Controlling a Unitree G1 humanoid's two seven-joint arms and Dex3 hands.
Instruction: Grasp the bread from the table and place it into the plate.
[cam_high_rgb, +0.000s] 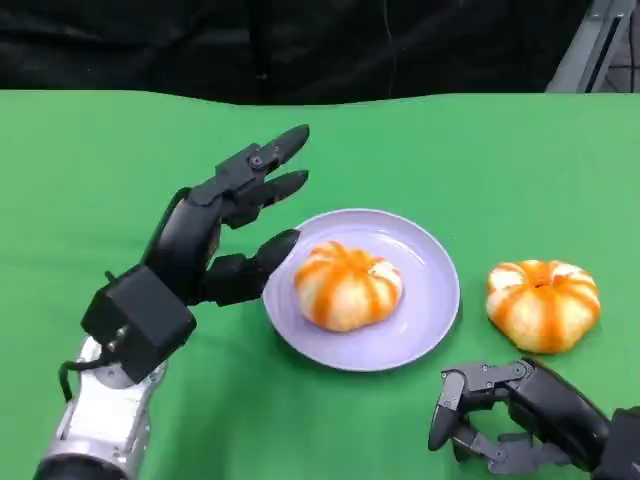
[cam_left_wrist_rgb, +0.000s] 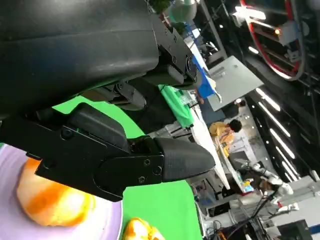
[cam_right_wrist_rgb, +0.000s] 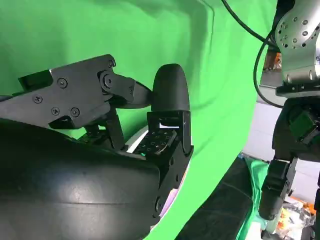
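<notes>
One bread (cam_high_rgb: 347, 285) lies in the middle of the lilac plate (cam_high_rgb: 430, 262), a round bun with orange stripes. A second bread (cam_high_rgb: 543, 304) of the same look lies on the green worktop (cam_high_rgb: 90, 180), just beside the plate at its 3 o'clock side, not touching it. The left hand (cam_high_rgb: 215, 230) is at 9 o'clock of the plate, its fingers (cam_high_rgb: 275, 150) spread apart and holding nothing; the lowest finger reaches over the plate rim, near the bread on it. In the left wrist view this hand (cam_left_wrist_rgb: 125, 155) is above the plate (cam_left_wrist_rgb: 107, 222) and both buns. The right hand (cam_high_rgb: 505, 415) rests low at 5 o'clock of the plate, near the second bread, fingers closed, with nothing in them.
</notes>
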